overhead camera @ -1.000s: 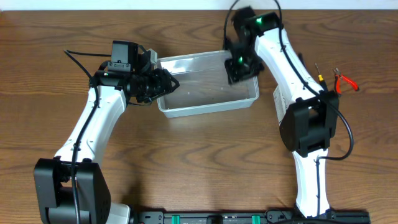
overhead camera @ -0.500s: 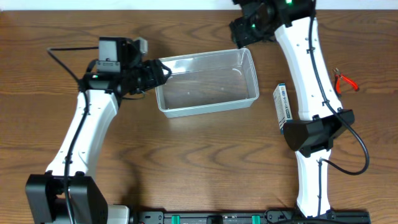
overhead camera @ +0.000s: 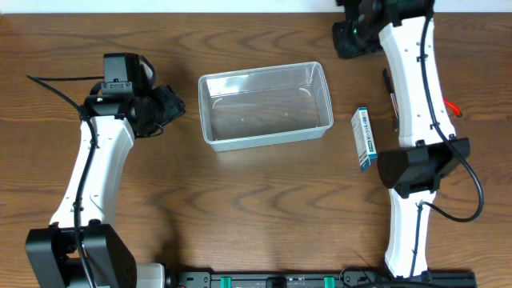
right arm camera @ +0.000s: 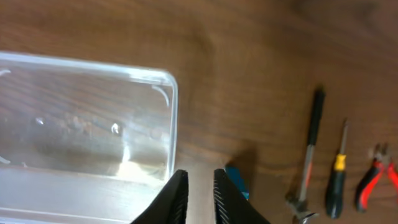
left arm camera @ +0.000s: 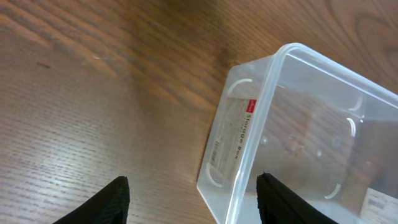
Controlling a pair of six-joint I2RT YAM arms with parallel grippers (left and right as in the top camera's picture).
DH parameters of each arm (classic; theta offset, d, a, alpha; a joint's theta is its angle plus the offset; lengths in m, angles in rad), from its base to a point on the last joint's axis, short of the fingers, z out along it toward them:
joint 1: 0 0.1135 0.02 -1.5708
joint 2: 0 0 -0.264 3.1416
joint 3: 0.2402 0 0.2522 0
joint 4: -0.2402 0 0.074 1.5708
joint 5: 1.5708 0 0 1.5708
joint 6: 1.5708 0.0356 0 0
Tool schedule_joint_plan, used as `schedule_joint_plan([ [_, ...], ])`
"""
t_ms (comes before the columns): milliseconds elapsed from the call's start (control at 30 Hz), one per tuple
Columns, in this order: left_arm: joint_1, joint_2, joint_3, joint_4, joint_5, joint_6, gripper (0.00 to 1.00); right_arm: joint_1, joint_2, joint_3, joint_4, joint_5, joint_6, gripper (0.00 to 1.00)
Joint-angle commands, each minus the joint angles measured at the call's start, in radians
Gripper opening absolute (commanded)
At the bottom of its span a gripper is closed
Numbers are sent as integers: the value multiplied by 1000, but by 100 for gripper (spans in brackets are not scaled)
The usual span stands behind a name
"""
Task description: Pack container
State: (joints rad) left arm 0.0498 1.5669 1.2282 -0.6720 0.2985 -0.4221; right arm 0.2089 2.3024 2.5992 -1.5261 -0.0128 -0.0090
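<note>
Arms retreated from container (overhead camera: pixel 266 106); screwdriver (right arm camera: pixel 336 180) visible only from right wrist.

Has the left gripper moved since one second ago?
Yes. The left gripper drew back leftward in the overhead view, off the container's left end.

Bright and even from above in the overhead view, sharp throughout, with only faint soft shadows on the table (overhead camera: pixel 240 208). Pale sheen on the container (left arm camera: pixel 265 102) rim (left wrist view); dimmer, warmer and softly blurred around the hand tools (right arm camera: pixel 316 121) at the right wrist
</note>
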Motion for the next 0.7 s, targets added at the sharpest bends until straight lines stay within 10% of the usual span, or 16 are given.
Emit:
schedule_joint_plan([
  [0, 0, -11, 21, -8, -31, -5, 58, 20, -21, -89, 22, 0, 5, 19],
  [667, 0, -2, 19, -57, -31, -2, 58, 39, -21, -369, 159, -83, -26, 23],
])
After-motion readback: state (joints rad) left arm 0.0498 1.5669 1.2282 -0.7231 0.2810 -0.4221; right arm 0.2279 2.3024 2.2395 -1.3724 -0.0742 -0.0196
